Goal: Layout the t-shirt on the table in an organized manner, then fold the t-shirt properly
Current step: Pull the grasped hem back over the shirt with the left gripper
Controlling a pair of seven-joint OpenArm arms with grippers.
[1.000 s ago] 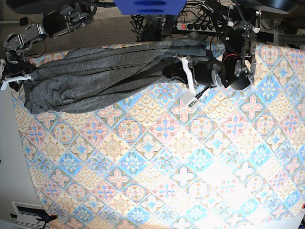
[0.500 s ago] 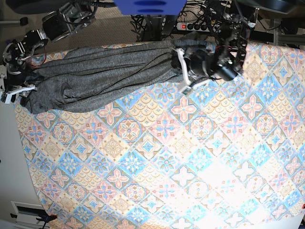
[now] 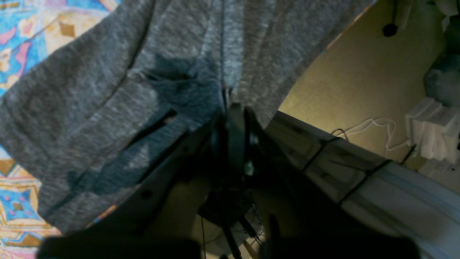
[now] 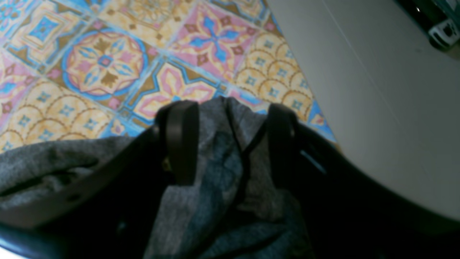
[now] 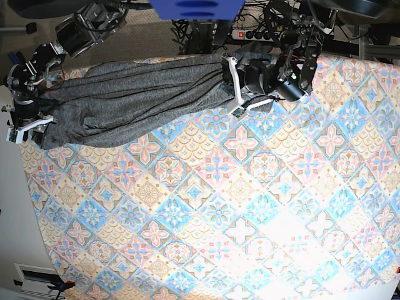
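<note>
The shirt (image 5: 125,112) bunches from ten to one o'clock on the table (image 5: 219,212). The left pincer (image 3: 230,111) pinches cloth; the right pincer (image 4: 231,144) gapes. Best grip one layer's edge, then draw it toward six.

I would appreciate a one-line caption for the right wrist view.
The open right gripper above the crumpled dark grey t-shirt, beside patterned tablecloth.

Black jointed arms (image 5: 306,59) carry silvery-white brackets, exposed dark cables, and white-edged parts around each gripper (image 5: 232,87).
</note>
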